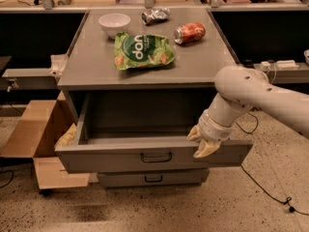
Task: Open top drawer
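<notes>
The top drawer (111, 158) is a grey metal drawer with a small black bar handle (156, 157) at its centre. It stands pulled well out of the grey cabinet (203, 69), and its inside looks dark and bare. My gripper (200, 141) sits at the top rim of the drawer's front panel, right of the handle. The white arm reaches it from the right. A shallower grey drawer (152, 178) below is pushed in.
On the cabinet top lie a green chip bag (142, 51), a white bowl (114, 22), a red can (189, 33) on its side and a crumpled silver wrapper (155, 15). An open cardboard box (34, 134) stands at the left. A black cable (270, 192) lies on the floor at the right.
</notes>
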